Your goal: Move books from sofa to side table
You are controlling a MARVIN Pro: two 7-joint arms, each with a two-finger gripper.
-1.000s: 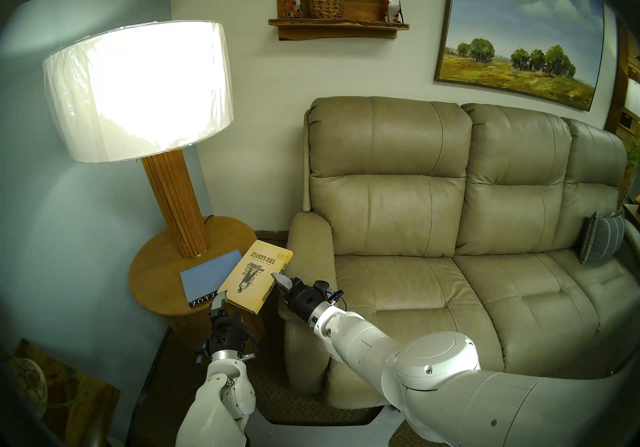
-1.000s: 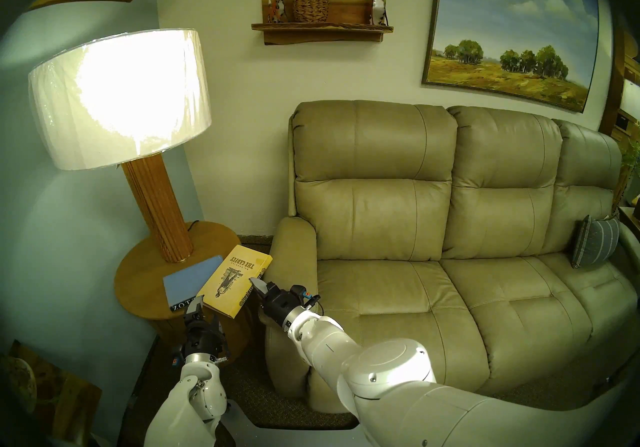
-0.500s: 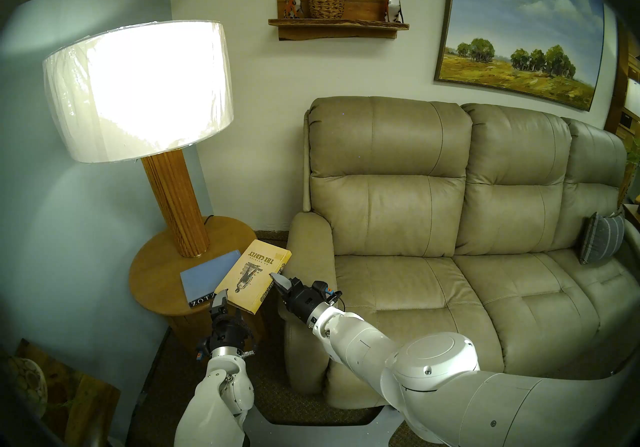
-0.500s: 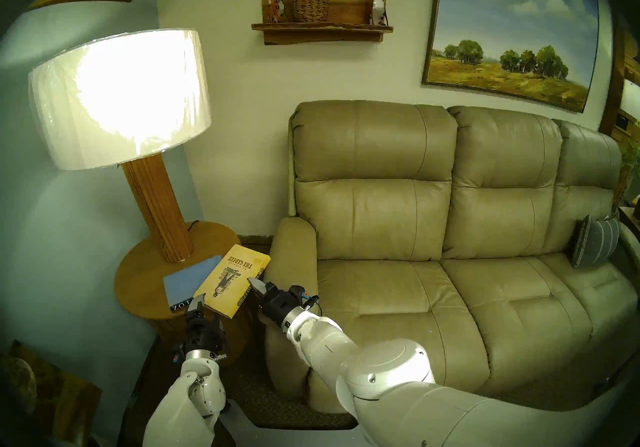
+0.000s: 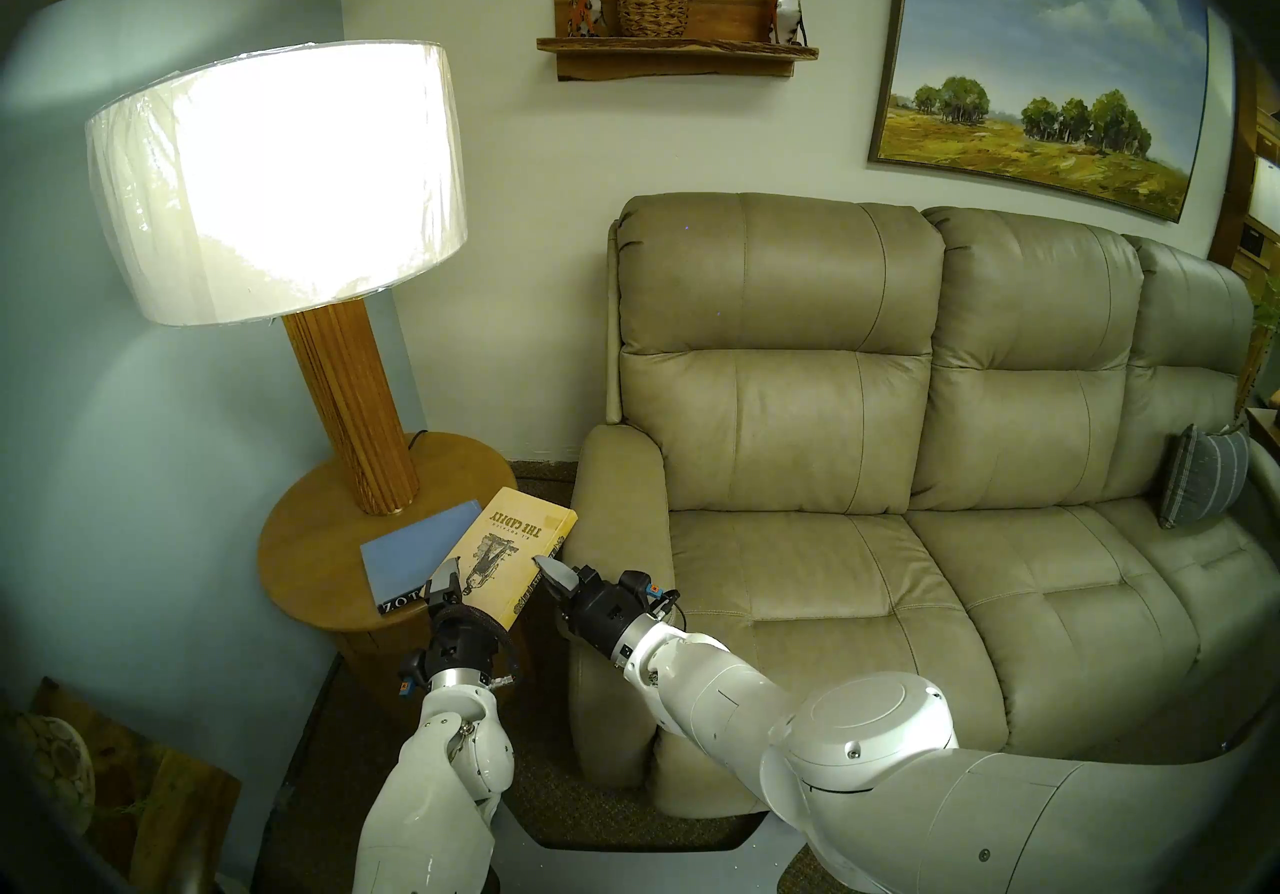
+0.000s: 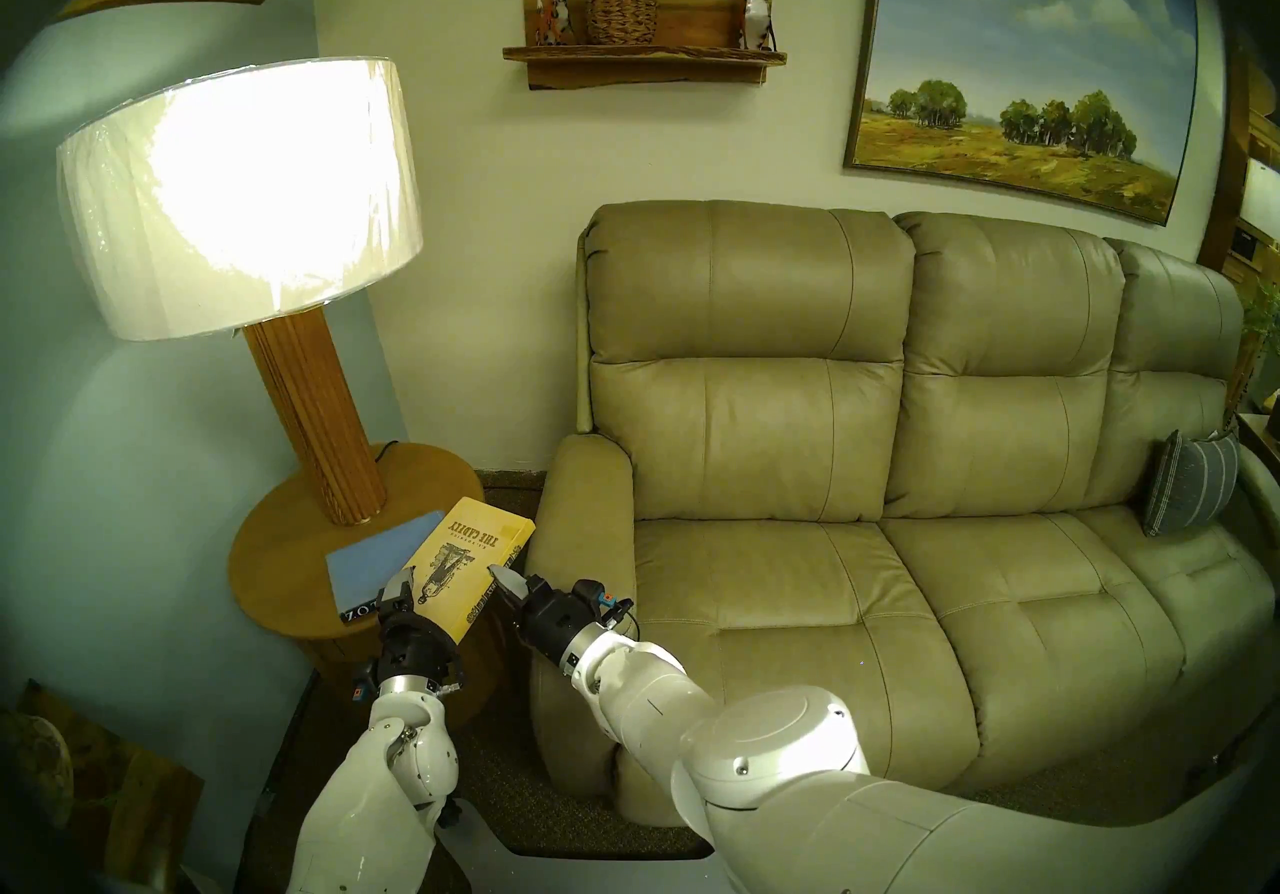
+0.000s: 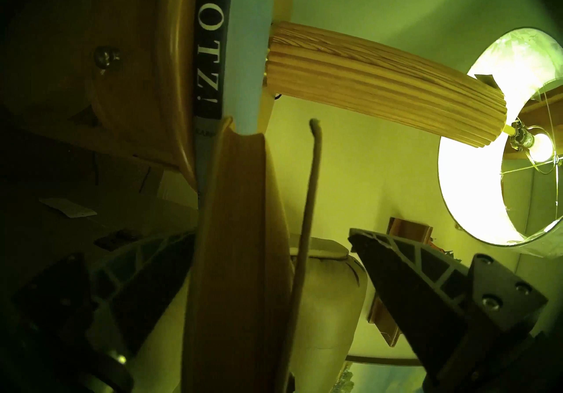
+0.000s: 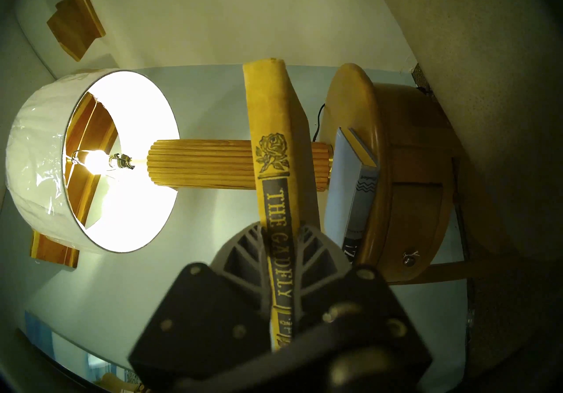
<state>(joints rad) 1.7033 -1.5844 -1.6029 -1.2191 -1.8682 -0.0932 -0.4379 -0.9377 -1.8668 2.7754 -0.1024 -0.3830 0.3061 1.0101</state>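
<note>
The right claw (image 5: 550, 568) is clamped on the spine edge of the yellow book (image 5: 500, 556), one finger above the cover and one below; in the right wrist view the spine (image 8: 278, 215) runs straight between its fingers (image 8: 243, 249). The book is held tilted in the air over the desk's (image 5: 312, 525) edge nearest the sofa (image 5: 831, 456), its far corner close to the sofa's padded arm (image 5: 616, 477) and its lower left side over the blue book (image 5: 412, 549). The blue book lies flat on the desk near the front edge, its black spine facing the robot, just in front of the wooden lamp base (image 5: 360, 414). The left claw (image 5: 454, 594) stands wide open at the yellow book's near bottom edge; in the left wrist view the page block (image 7: 237, 246) sits between its spread fingers (image 7: 405, 276), and I cannot tell whether either finger touches it. A striped grey cushion (image 5: 1202, 484) leans at the sofa's far end.
</note>
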